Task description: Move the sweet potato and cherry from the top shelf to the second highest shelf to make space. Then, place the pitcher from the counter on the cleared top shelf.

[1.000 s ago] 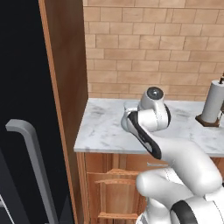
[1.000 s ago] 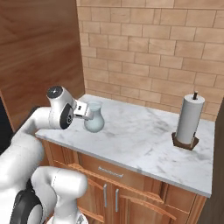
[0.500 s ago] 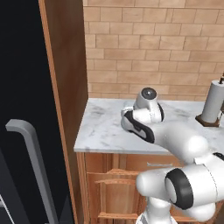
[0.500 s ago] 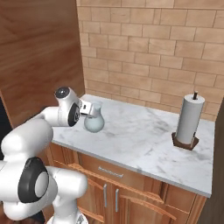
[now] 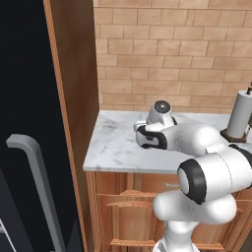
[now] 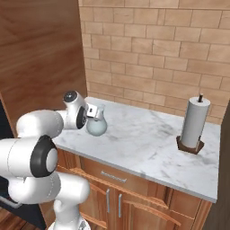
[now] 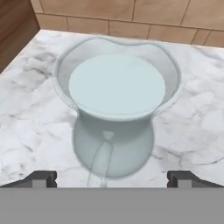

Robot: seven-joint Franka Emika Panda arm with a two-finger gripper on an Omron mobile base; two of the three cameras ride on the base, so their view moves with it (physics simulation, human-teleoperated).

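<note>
**Arm Lifts Its Elbow by the Jug**

Since a moment ago the arm has raised its elbow, and its hand has slid in closer to the pitcher [image 6: 97,125].

It is a pale blue-green jug that looks like glass. Its belly is round, its neck is thin, and its rim spreads out wide and wavy. In the hand view the pitcher [image 7: 114,109] sits in the middle, with the rim at 12 o'clock and the belly lower down.

It stands upright on the counter [image 6: 148,143], a smooth white and grey stone slab with brown wood doors under it. A paper towel roll [image 6: 195,122] stands well apart, toward 3 o'clock in the right base view. Tan bricks make the wall [image 6: 157,49] behind.

The gripper [image 7: 111,178] has its two dark fingers [image 7: 41,178] spread wide, one on each side of the jug's belly. They are not pinching it.
</note>
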